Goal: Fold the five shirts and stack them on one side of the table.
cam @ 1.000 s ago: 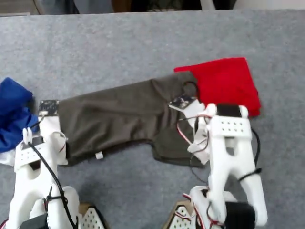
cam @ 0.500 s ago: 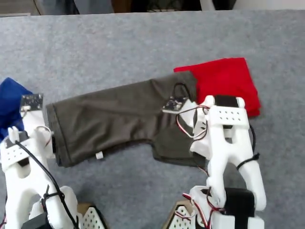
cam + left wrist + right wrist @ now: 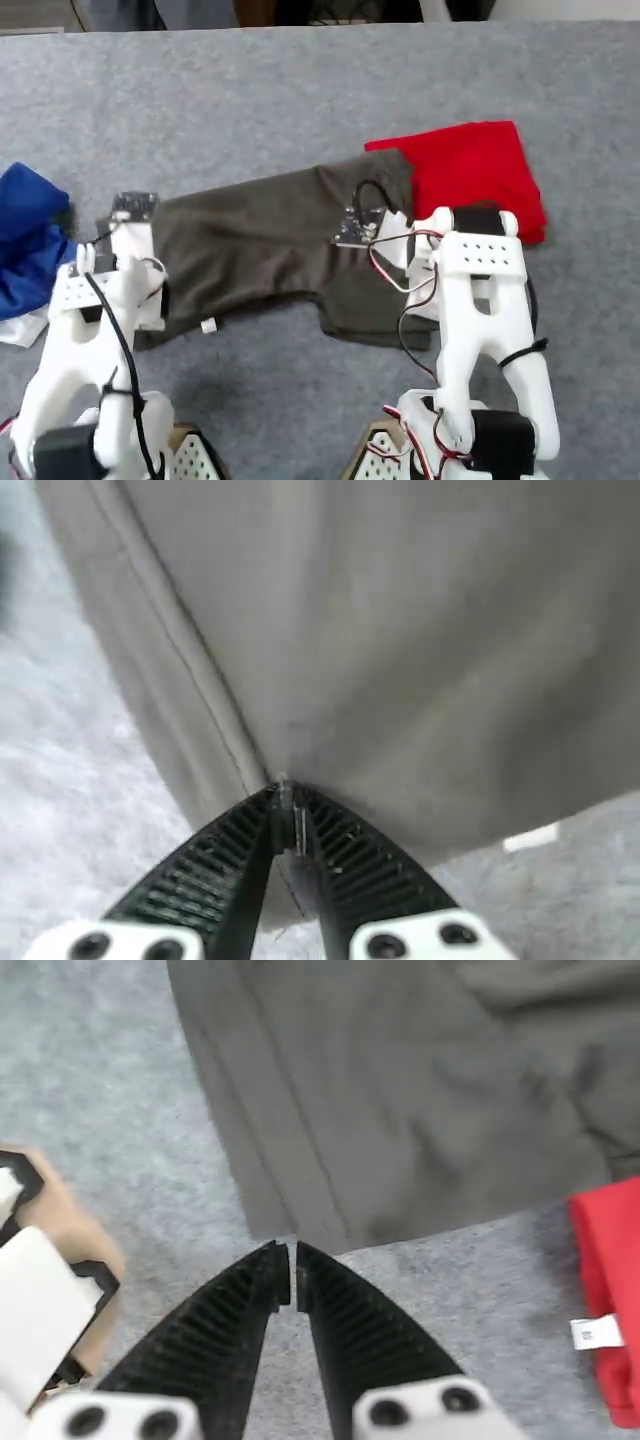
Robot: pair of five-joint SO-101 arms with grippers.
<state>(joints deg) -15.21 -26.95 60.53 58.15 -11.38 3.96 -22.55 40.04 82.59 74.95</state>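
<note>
Grey, felt-like desk (image 3: 300, 80) all around, both arms rising from its near edge. Left hand (image 3: 285, 795) clamped on the olive shirt (image 3: 260, 240), nipping the hem at the garment's left end, cloth drawn in between the ribbed fingers (image 3: 215, 855). Right hand (image 3: 293, 1258) with fingers together as well, tips down at a corner of the shirt's hem. Cannot tell of any cloth caught between them; probably none.

From above, left arm leaning forward over the shirt's left end, wrist tipped down. Right arm stretched farther in, wrist above the shirt's right part.

Olive shirt spread across the middle of the desk, long way left to right, right end up against the red shirt (image 3: 475, 175). Red shirt already folded, lying far right. Blue shirt (image 3: 28, 235) crumpled at the left edge, some white cloth (image 3: 15, 330) at its near side.

Step in hand, by the look of it: folding the olive shirt, with only the red one done. Needed next, probably: a sure grip on the right side too, then both ends lifted together and carried over evenly, without dragging the cloth askew or nudging the red shirt.
</note>
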